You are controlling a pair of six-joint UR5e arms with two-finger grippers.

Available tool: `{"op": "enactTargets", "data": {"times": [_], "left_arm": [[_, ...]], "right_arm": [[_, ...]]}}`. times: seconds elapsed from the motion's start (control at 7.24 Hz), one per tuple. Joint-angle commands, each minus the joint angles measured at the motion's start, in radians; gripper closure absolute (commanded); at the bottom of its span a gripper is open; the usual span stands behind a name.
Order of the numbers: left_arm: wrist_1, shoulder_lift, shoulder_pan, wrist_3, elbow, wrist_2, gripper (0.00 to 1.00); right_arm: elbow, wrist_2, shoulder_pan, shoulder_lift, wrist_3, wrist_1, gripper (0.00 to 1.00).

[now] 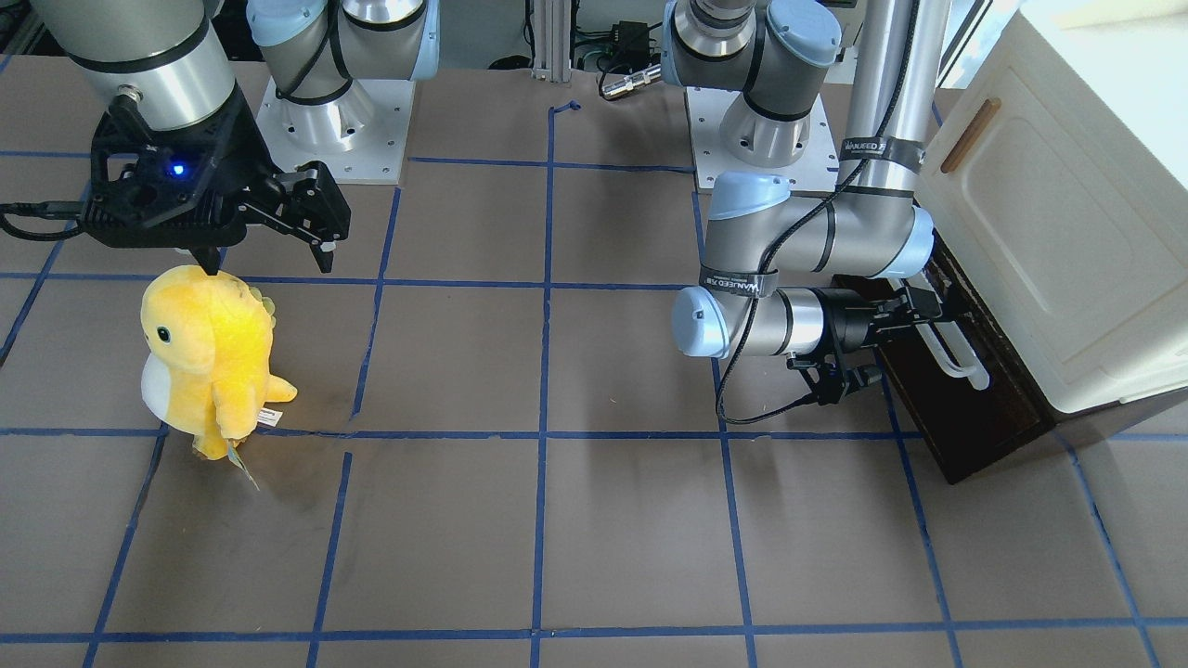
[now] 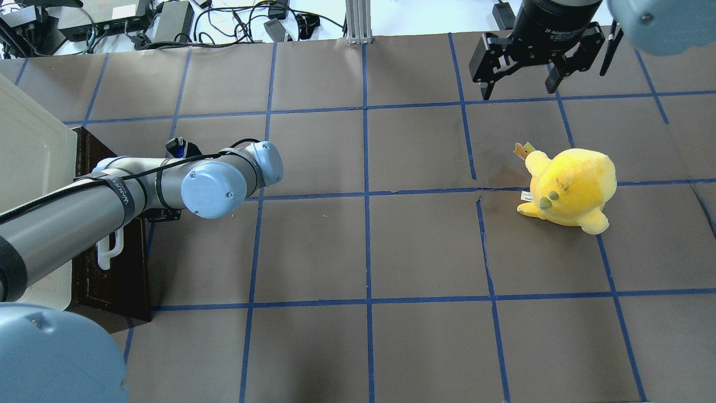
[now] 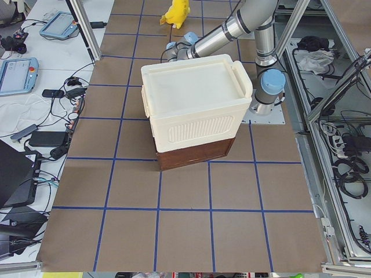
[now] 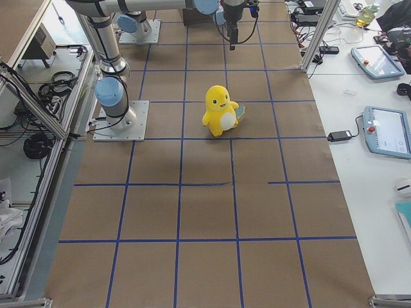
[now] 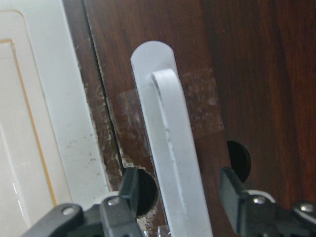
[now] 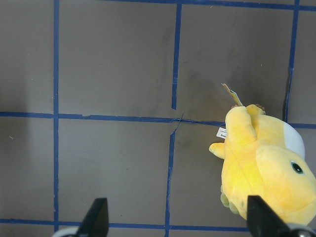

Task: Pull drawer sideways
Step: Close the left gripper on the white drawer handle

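Observation:
The drawer (image 1: pixel 965 417) has a dark brown wooden front and a long white bar handle (image 1: pixel 956 357). It sits at the foot of the cream cabinet (image 1: pixel 1067 232). My left gripper (image 1: pixel 928 311) is at the handle. In the left wrist view the two fingers (image 5: pixel 131 195) straddle the handle (image 5: pixel 168 128), open, with small gaps on both sides of it. The drawer front (image 5: pixel 247 74) fills most of that view. My right gripper (image 1: pixel 269 264) is open and empty, above the table far from the drawer, and it also shows in the overhead view (image 2: pixel 517 89).
A yellow plush toy (image 1: pixel 204 357) stands on the table just below my right gripper and shows in the right wrist view (image 6: pixel 266 168). The cream cabinet door carries a small brown wooden handle (image 1: pixel 970 136). Blue tape lines grid the brown table.

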Motion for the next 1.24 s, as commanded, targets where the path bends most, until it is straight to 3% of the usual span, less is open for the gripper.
{"op": "enactTargets", "data": {"times": [0.0,0.55,1.11], "left_arm": [[-0.001,-0.002,0.000,-0.002,-0.002,-0.004,0.43],[-0.001,-0.002,0.000,-0.002,-0.001,-0.005,0.58],[-0.001,-0.002,0.000,-0.005,-0.002,-0.008,0.65]], "right_arm": [[0.000,0.000,0.000,0.000,0.000,0.000,0.00],[0.000,0.000,0.000,0.000,0.000,0.000,0.00],[0.000,0.000,0.000,0.000,0.000,0.000,0.00]]}}
